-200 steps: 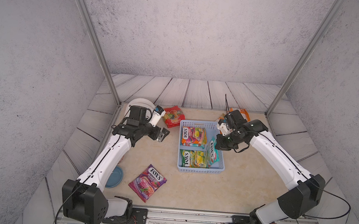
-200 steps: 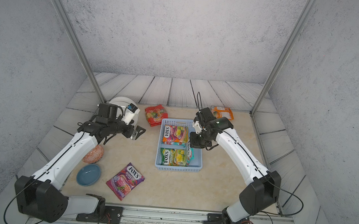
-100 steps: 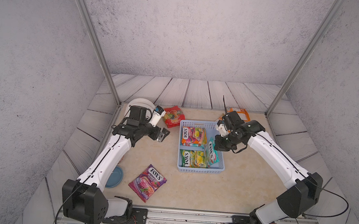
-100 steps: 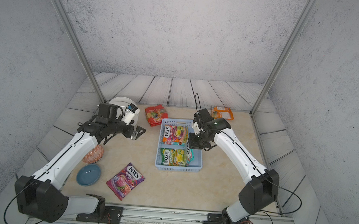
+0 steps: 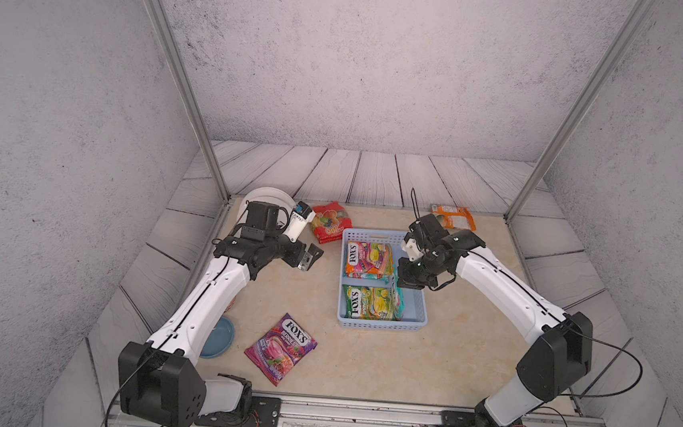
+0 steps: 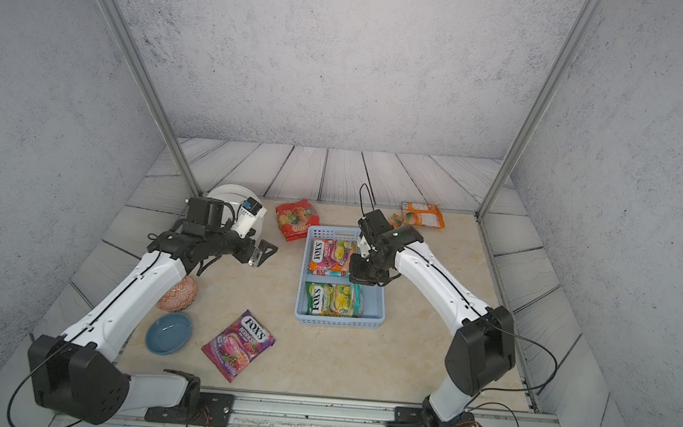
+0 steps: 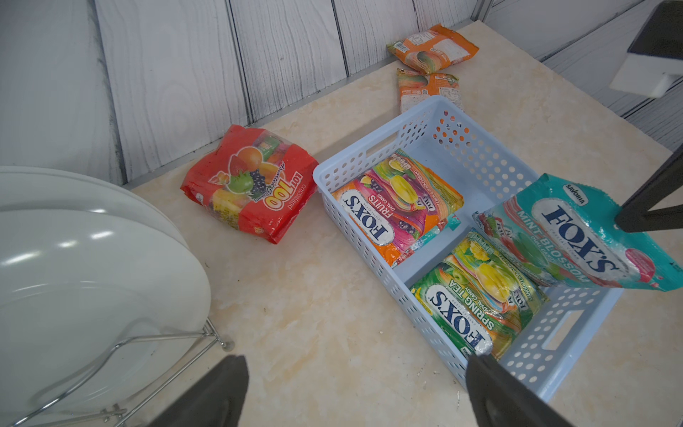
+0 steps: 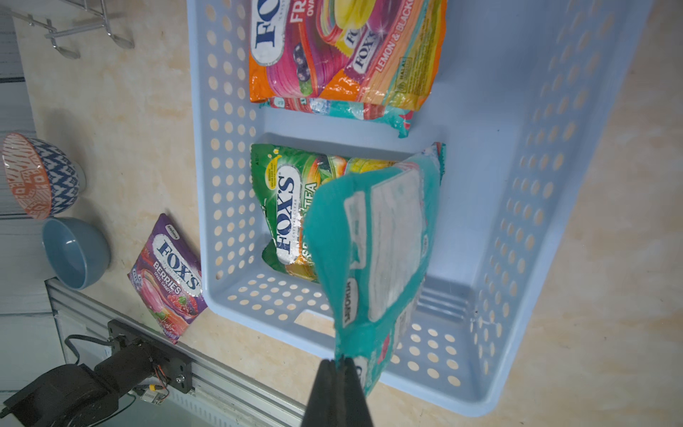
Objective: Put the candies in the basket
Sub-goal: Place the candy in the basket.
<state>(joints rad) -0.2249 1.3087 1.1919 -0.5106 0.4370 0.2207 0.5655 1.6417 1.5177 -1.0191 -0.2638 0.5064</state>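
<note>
Right wrist view: pinched the teal bag (image 8: 373, 240) by the middle of one edge in the tightly closed right gripper (image 8: 338, 361), hung it lengthwise straight below the jaws, over the basket (image 8: 536, 185) half holding the green bag (image 8: 284, 207); had the left gripper (image 7: 356, 360) spread wide, empty, farther off.

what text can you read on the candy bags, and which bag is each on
"FOX'S MINT BLOSSOM", "SAVORIA": teal bag
"FOX'S FRUITS OVAL CANDY": orange-pink bag
"FOX'S SPRING TEA": green bag
"FOX'S BERRIES OVAL CANDY": purple bag
"lot100", "cocoaland": red bag
Both orange bags: print too small to read.
</note>
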